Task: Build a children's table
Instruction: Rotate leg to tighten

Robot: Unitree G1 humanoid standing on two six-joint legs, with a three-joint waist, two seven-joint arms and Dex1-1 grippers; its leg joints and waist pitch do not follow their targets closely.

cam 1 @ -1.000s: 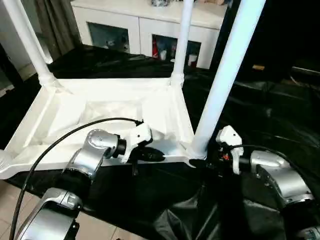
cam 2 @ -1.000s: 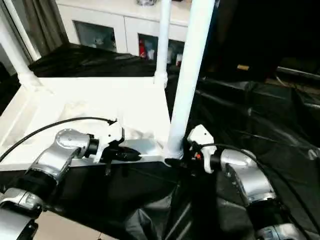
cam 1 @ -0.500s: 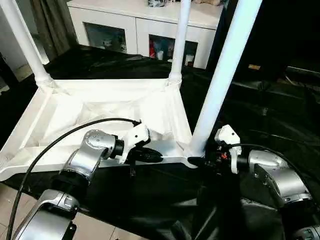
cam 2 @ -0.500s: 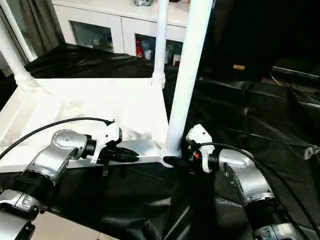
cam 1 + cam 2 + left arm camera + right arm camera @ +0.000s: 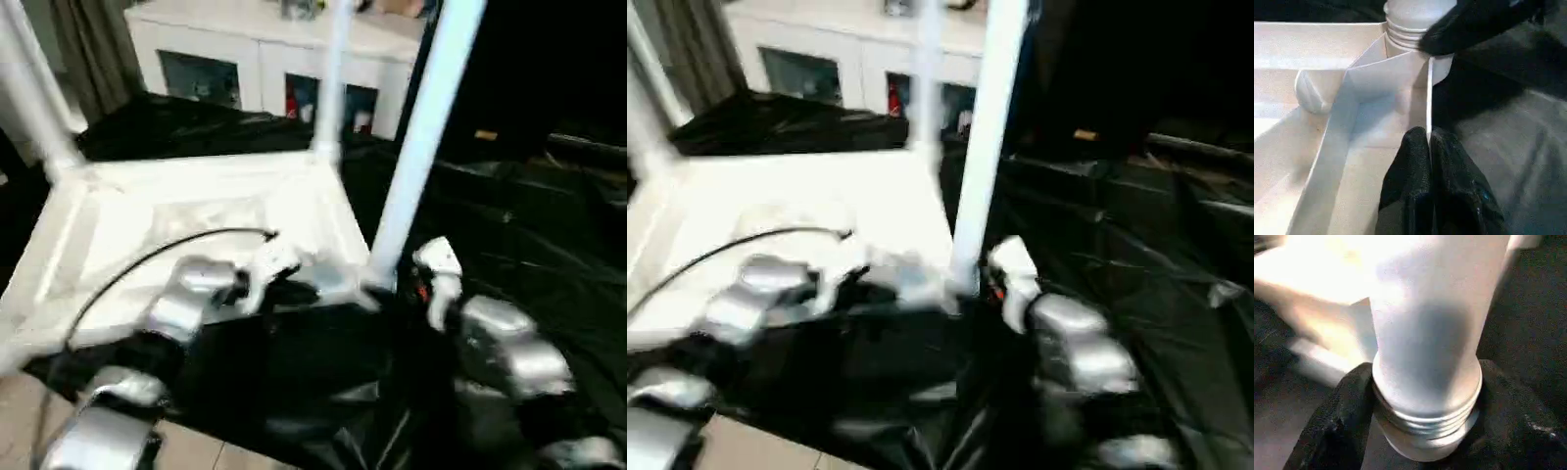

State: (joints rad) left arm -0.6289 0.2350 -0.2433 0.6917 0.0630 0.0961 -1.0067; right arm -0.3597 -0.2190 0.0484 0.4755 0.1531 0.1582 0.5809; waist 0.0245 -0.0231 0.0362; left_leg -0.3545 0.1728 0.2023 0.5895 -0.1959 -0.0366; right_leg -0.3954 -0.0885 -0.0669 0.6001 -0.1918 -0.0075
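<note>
The children's table lies upside down, its white tabletop [image 5: 196,211] resting on a black sheet. Three white legs stand in its corner sockets: the near right leg [image 5: 421,127], a far leg [image 5: 331,78] and a left leg [image 5: 29,98]. My left gripper [image 5: 304,291] is shut on the thin near rim of the tabletop [image 5: 1376,78], pinching the wall between its fingers [image 5: 1410,161]. My right gripper [image 5: 387,294] is at the foot of the near right leg. Its black fingers [image 5: 1342,411] press both sides of the leg's ribbed base [image 5: 1425,416].
A white glass-doored cabinet [image 5: 265,59] stands behind the table, with a curtain [image 5: 93,49] to its left. Black sheeting [image 5: 529,215] covers the floor to the right and in front. Bare tiles [image 5: 20,411] show at the near left.
The head views have swung and blurred, so the camera has moved. Both grippers stay at the same spots on the rim and on the leg's base.
</note>
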